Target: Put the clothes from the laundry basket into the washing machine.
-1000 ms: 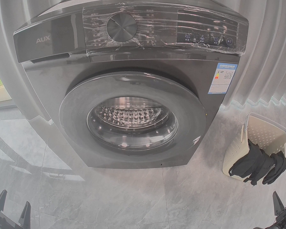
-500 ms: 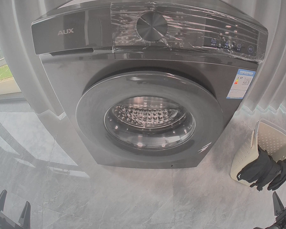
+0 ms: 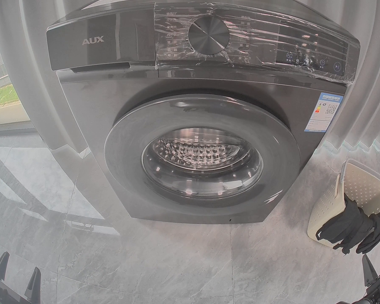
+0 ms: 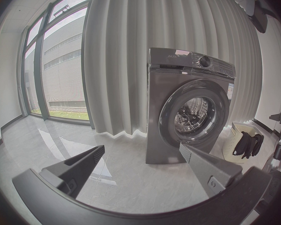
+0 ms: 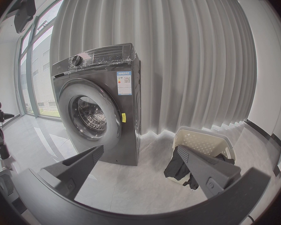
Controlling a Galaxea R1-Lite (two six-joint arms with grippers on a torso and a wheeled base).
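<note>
Both stand wide open and empty: left gripper [image 4: 141, 147], right gripper [image 5: 140, 147]. Dark clothes [image 3: 352, 229] hang over the laundry basket [image 3: 325, 210] rim, on the floor right of the washing machine [image 3: 198, 89] (its door [image 3: 122, 157] looks shut), so I'd open that first, then pinch deep into the bunched fabric.

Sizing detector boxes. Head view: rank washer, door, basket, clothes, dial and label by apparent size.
1. washer
2. door
3. basket, partly covered by the clothes
4. clothes
5. dial and label: these look about alike, so not ranked against each other.
</note>
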